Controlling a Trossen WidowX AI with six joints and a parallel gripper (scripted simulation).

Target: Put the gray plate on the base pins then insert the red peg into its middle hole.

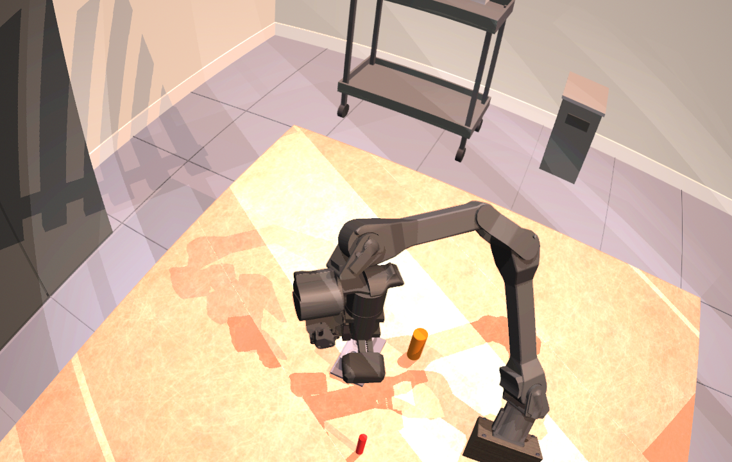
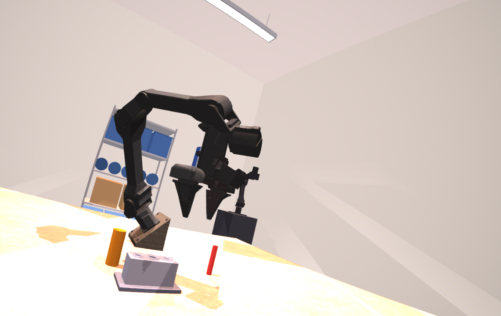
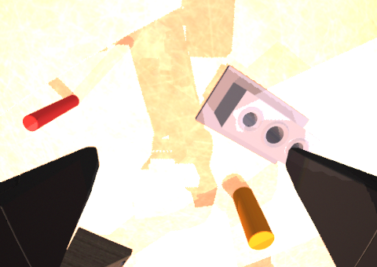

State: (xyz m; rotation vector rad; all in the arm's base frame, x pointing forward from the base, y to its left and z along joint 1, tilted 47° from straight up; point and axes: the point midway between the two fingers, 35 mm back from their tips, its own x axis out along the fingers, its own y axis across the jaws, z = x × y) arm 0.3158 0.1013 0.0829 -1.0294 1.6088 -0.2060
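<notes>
The gray plate [image 2: 149,270] [image 3: 231,102], a block with three holes on top, sits flat on the thin base [image 2: 126,285]. In the top view only its corner [image 1: 336,369] shows under the wrist. The pins are hidden. The red peg [image 1: 361,443] [image 2: 212,260] [image 3: 50,112] stands upright on the table, apart from the plate. My gripper [image 2: 197,216] [image 3: 195,157] is open and empty. It hangs well above the table, up and to the side of the plate, between the plate and the peg.
An orange cylinder [image 1: 417,343] [image 2: 115,247] [image 3: 253,217] stands upright close beside the plate. The arm's wooden mount [image 1: 500,445] [image 2: 152,235] sits at the table's edge. A wheeled cart [image 1: 414,103] and a dark bin [image 1: 572,137] stand on the floor beyond.
</notes>
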